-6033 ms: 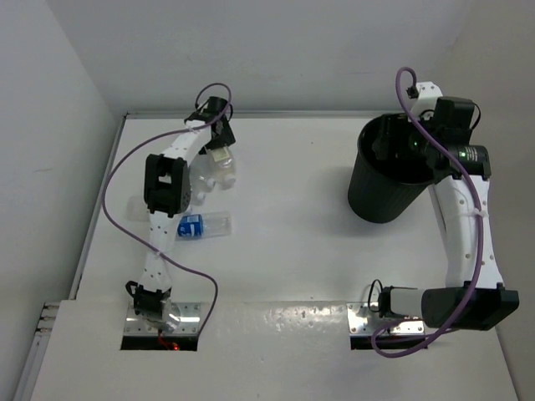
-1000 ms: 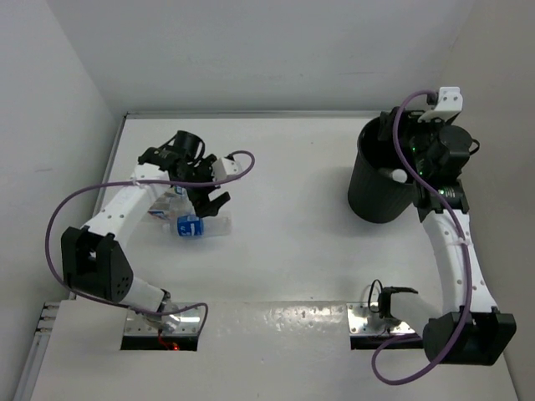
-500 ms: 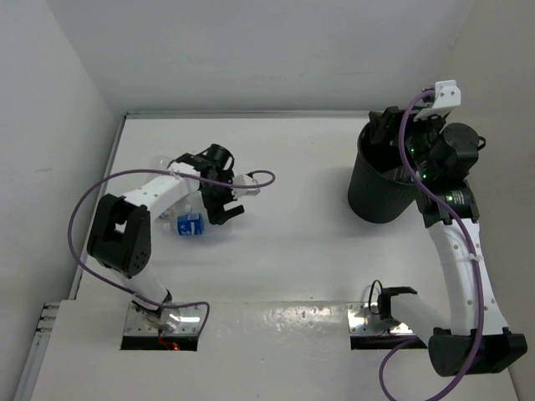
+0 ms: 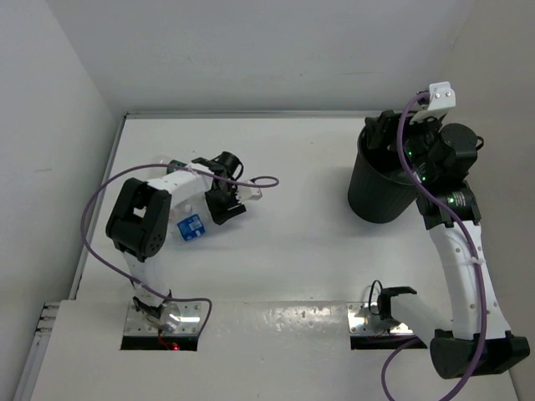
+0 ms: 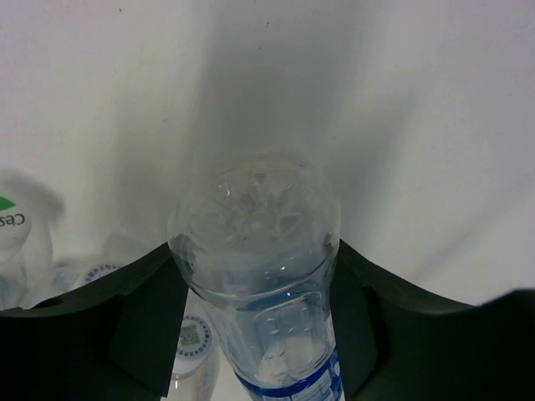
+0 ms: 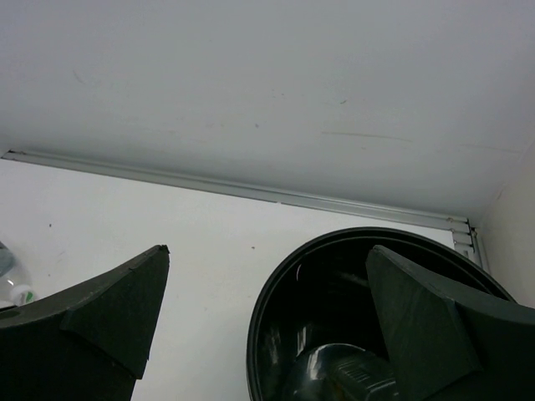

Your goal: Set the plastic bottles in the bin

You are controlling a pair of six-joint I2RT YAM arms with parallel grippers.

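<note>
Left fingers clamp a clear blue-labelled bottle; right fingers spread wide over the bin.

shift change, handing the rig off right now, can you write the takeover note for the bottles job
Grippers: left gripper has its jaws shut on a clear bottle, over the left half of the table, far from the bin. The right gripper is open and empty above the bin's rim.
Done: one binned bottle lies inside.
Left: bin the held one, then the green-marked bottle and the other clear ones on the table. More may be hidden under the left arm.
</note>
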